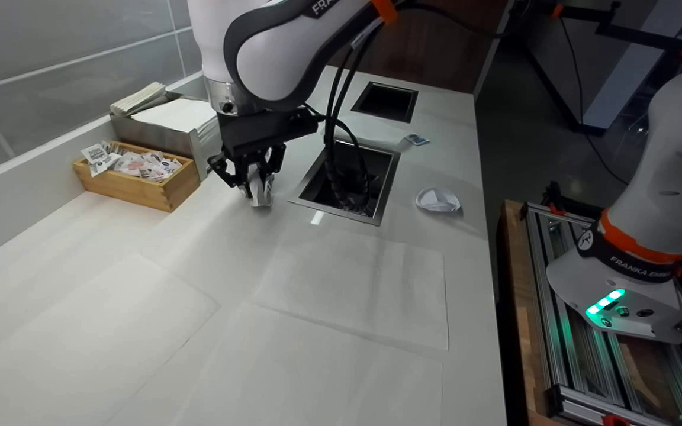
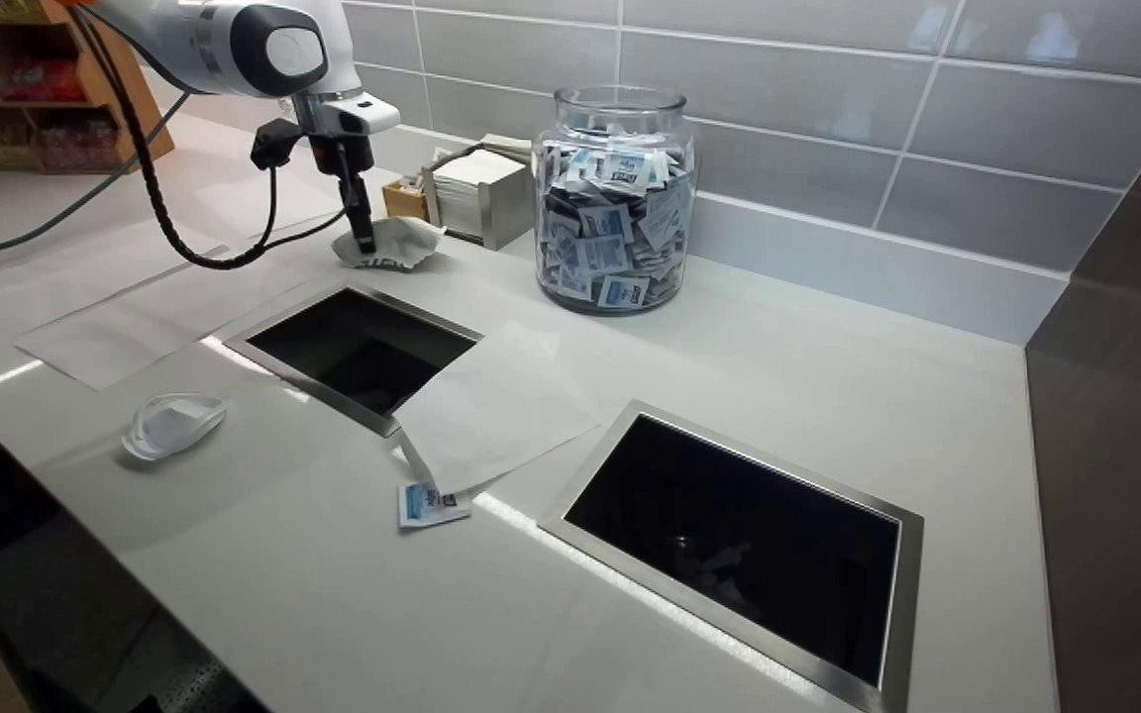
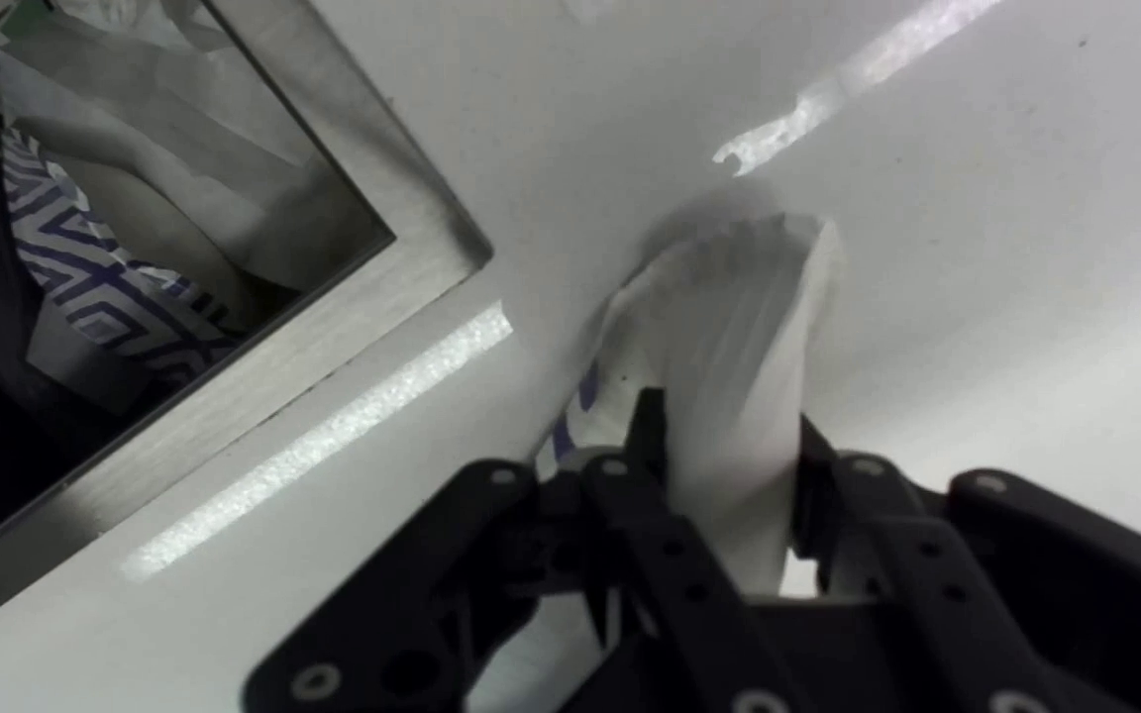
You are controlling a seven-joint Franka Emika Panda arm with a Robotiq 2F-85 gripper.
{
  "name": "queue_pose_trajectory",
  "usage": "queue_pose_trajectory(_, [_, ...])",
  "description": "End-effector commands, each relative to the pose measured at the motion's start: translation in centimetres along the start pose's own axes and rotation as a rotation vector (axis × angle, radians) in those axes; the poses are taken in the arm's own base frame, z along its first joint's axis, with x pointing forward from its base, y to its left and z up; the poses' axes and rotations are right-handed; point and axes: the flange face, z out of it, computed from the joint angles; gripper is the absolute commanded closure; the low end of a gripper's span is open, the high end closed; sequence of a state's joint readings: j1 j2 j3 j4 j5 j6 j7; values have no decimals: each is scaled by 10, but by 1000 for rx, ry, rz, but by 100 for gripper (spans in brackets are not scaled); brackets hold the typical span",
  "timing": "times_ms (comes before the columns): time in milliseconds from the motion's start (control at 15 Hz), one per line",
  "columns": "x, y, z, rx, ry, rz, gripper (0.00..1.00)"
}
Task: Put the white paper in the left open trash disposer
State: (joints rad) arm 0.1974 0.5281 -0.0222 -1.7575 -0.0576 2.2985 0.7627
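Pinching the white paper (image 3: 734, 347) by its raised ridge, the gripper (image 3: 729, 436) holds its jaws narrow, paper filling the gap. Both are nearer the back edge of the counter (image 2: 333, 594) than the front. In the wrist view the ridge's long axis runs past the nearest corner of the left open trash disposer (image 3: 234, 398), not into it. That opening lies just beside the paper, toward the front edge, but I expect the jaws to open and leave the paper about where it is.
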Motion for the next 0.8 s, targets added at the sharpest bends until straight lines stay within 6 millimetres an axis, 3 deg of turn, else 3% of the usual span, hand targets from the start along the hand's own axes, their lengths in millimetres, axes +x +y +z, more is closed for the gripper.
queue_pose_trajectory(0, [2,1,-14,22,7,-13,41])
queue_pose_trajectory(333, [21,12,-35,28,80,15,3])
queue_pose_trajectory(733, [35,11,-27,54,100,35,0])
